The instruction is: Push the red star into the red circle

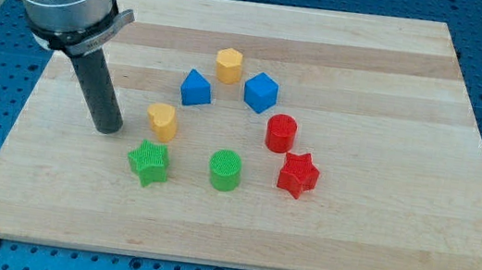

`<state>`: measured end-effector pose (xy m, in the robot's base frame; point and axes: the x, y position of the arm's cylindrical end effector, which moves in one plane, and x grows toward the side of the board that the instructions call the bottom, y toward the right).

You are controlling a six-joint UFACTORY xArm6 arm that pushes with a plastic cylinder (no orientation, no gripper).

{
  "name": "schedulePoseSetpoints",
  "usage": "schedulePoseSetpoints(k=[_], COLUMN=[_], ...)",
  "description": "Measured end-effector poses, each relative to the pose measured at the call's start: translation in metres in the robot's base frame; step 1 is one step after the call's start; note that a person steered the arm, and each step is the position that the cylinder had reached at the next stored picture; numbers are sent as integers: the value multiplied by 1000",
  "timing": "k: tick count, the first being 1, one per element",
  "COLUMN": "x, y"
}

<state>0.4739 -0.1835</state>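
Note:
The red star [298, 174] lies on the wooden board at the view's lower right of the block group. The red circle [280, 133], a short red cylinder, stands just above it and slightly to the left, with a narrow gap or light contact between them. My tip [109, 127] rests on the board at the view's left, far from both red blocks. The nearest blocks to the tip are a yellow block [162, 121] to its right and a green star [149, 162] below and to the right.
A green cylinder [225, 170] stands left of the red star. A blue triangular block [195, 88], a yellow hexagonal block [229, 64] and a blue cube [261, 92] form an arc above. The board's edge [233, 263] runs along the view's bottom.

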Motion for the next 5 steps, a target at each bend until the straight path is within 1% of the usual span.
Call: schedulePoseSetpoints(k=[1, 2, 3, 4, 5], x=[0, 48, 85, 86, 121], y=[0, -3, -7, -5, 29])
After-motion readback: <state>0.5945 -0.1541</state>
